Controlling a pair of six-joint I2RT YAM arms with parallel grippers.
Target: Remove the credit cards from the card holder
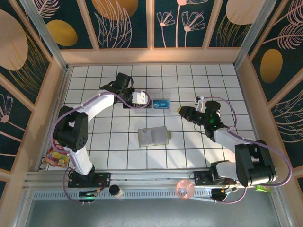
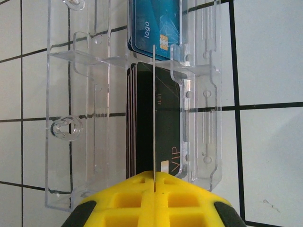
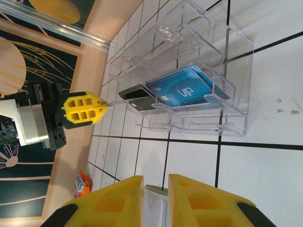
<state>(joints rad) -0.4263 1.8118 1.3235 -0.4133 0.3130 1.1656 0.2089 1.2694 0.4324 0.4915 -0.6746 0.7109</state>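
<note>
The card holder (image 1: pixel 154 136) lies open and flat mid-table, pale inside with an olive-green rim. It also appears through the gap between my right fingers (image 3: pixel 156 203). A thin credit card (image 2: pixel 154 109) stands edge-on in my left gripper (image 2: pixel 154 176), which is shut on it. The card reaches over the dark card stack (image 2: pixel 142 118) in the clear plastic box (image 2: pixel 71 94). Blue cards (image 2: pixel 156 28) fill the box's far section. From the top, the left gripper (image 1: pixel 143 100) is at the box's (image 1: pixel 165 92) left end. My right gripper (image 1: pixel 181 110) hovers right of the box, its jaws (image 3: pixel 156 182) slightly apart and empty.
A snack bag (image 1: pixel 59 157) lies by the left wall near the front. A pink tape ring (image 1: pixel 183 188) and a small dark-capped bottle (image 1: pixel 115 190) sit on the front rail. Wooden walls close in the tiled table on three sides.
</note>
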